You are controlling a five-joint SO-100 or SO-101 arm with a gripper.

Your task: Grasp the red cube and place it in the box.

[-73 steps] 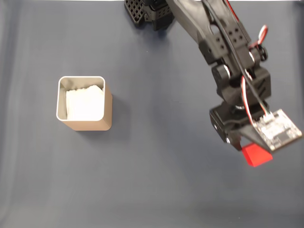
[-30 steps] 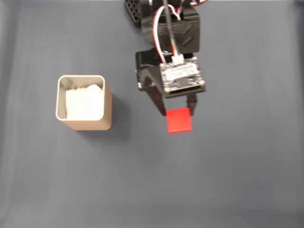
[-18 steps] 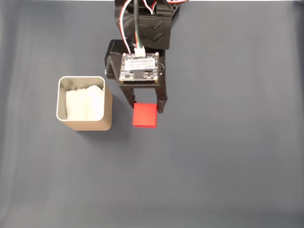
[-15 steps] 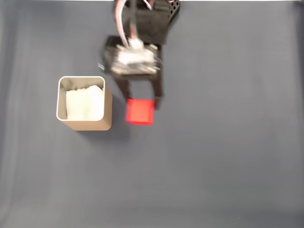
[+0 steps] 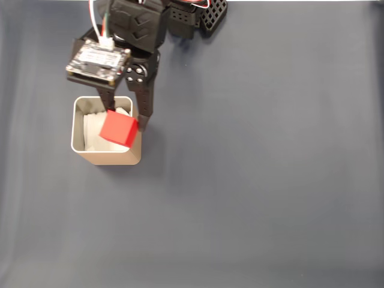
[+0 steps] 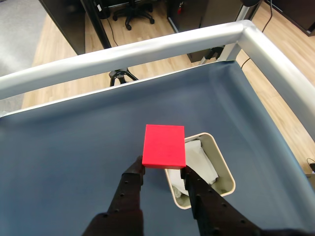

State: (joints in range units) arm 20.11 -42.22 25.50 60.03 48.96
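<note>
My gripper is shut on the red cube, which hangs over the right half of the box in the fixed view. The box is tan, open-topped, with white crumpled paper inside. In the wrist view the red cube sits between the two black fingers, above the left rim of the box. The cube is in the air, above the opening, not resting in the box.
The box stands on a dark blue-grey cloth. The arm's black base is at the top edge of the fixed view. A metal frame rail borders the table; beyond it lies a wooden floor.
The arm has swung left across the table carrying the red cube, from beside the box's right side to over its opening. The box has not moved.
</note>
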